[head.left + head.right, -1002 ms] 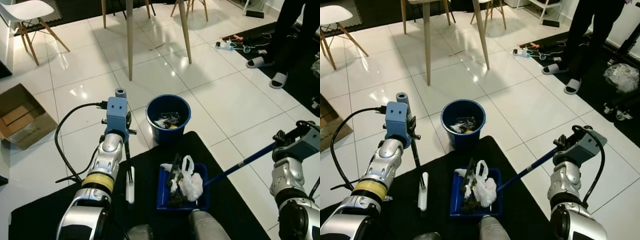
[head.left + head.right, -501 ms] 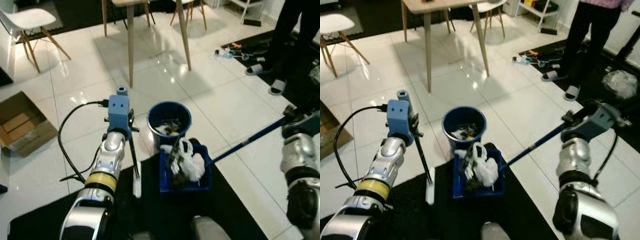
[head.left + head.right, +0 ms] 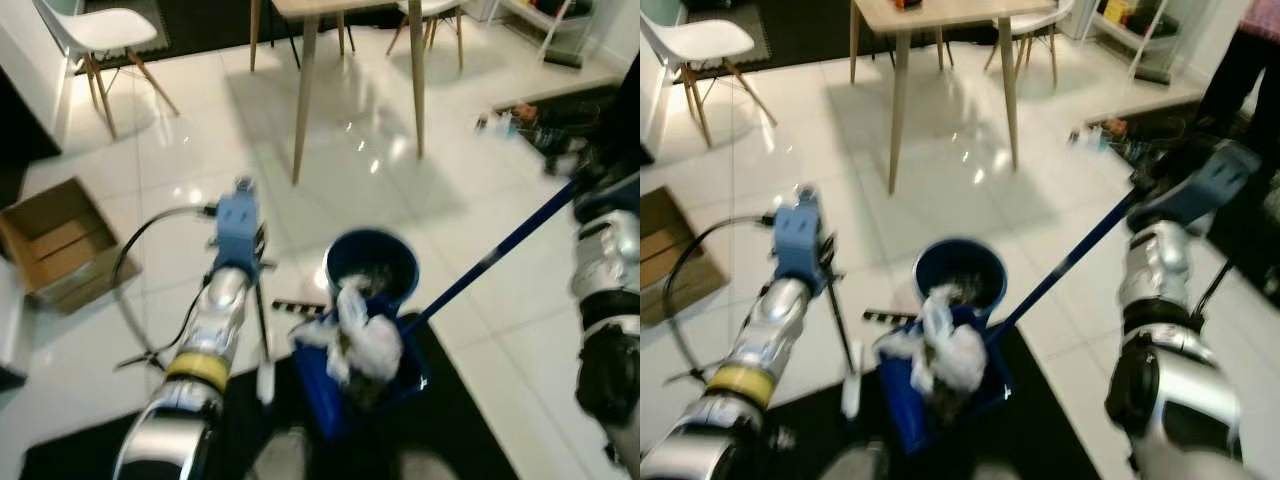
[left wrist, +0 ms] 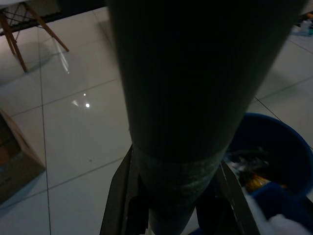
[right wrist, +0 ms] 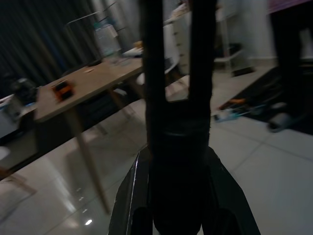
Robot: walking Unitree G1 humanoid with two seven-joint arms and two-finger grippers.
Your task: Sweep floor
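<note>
I see a big white tile floor (image 3: 480,260) with a black mat (image 3: 1060,420) at the near edge, right under me. A wooden table (image 3: 940,15) stands at the far edge of the floor, with a white chair (image 3: 100,30) by the far left corner. A brown cardboard box (image 3: 55,240) lies open at the left edge. Part of a person in dark clothes (image 3: 1250,60) stands at the far right.

A round blue bucket (image 3: 960,272) sits on the tiles, touching the far edge of the mat, and it has trash inside. Just beside it on the near side is a blue dustpan (image 3: 365,375), tilted up toward the bucket. A white plastic bag (image 3: 365,340) and dark bits are piled in the pan, close to the bucket's rim.

My right gripper (image 5: 176,132) is raised at the right, pinching the top of the dustpan's long blue handle (image 3: 1070,262), which slants down to the pan. My left gripper (image 4: 171,205) is out in front on the left, squeezed around a thick dark broom stick (image 4: 195,98). The thin lower end of it (image 3: 262,330) goes down to a white broom head (image 3: 264,382) resting on the mat's left part.
</note>
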